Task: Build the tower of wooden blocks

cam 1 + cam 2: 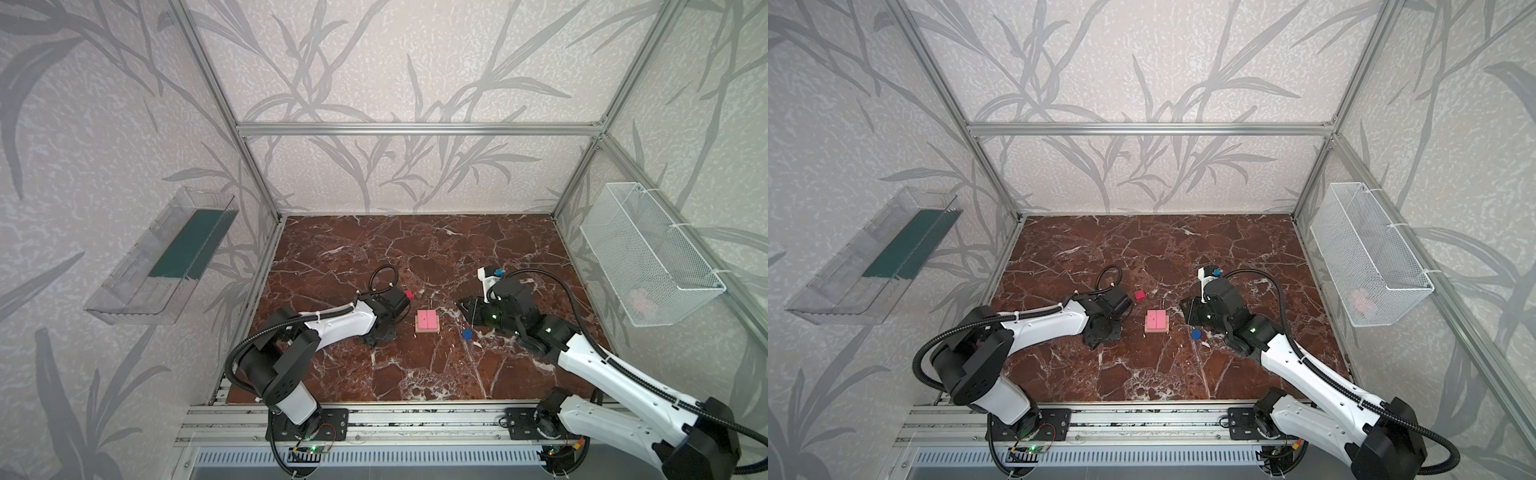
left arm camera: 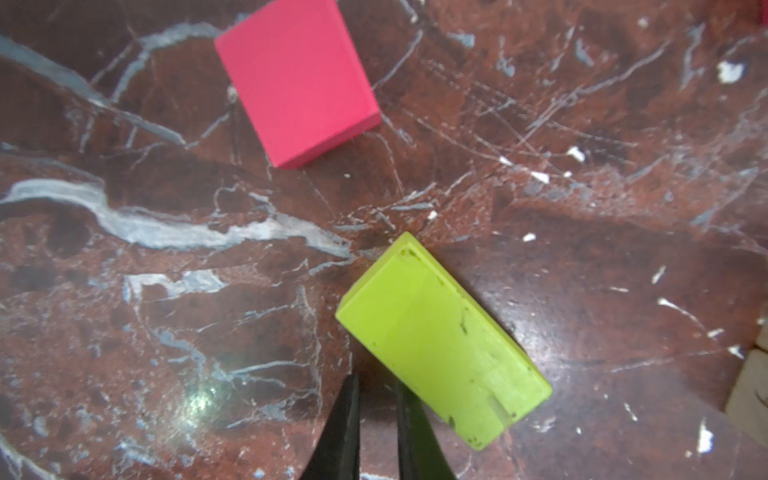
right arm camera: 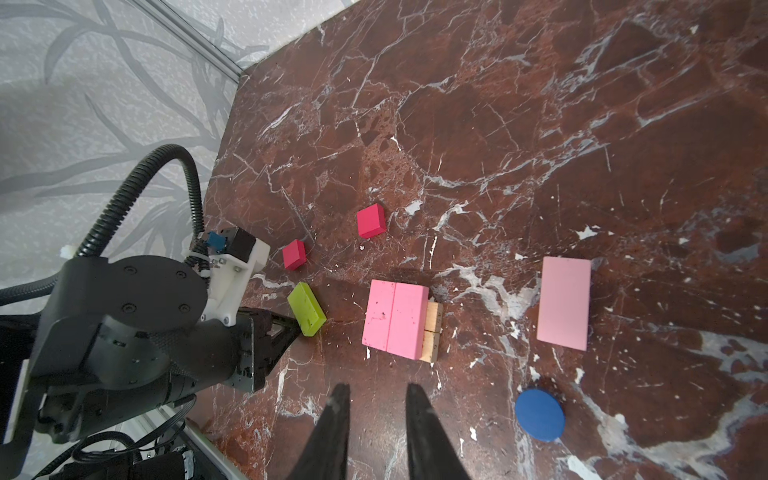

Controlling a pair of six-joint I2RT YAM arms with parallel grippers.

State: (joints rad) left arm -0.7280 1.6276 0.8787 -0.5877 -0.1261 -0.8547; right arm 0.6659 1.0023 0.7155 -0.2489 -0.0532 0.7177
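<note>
beside the tower (image 1: 427, 322), whose tan bars (image 3: 433, 322) peek out only at one edge under two pink bars (image 3: 378, 316), the left gripper (image 2: 376, 380) stands slightly parted and empty just by the lime-green bar (image 2: 440, 345), the right gripper (image 3: 377, 388) likewise parted and empty, each cut off at its wrist view's edge.

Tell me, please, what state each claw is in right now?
Left claw: slightly open, empty, beside the green block.
Right claw: slightly open, empty.
</note>
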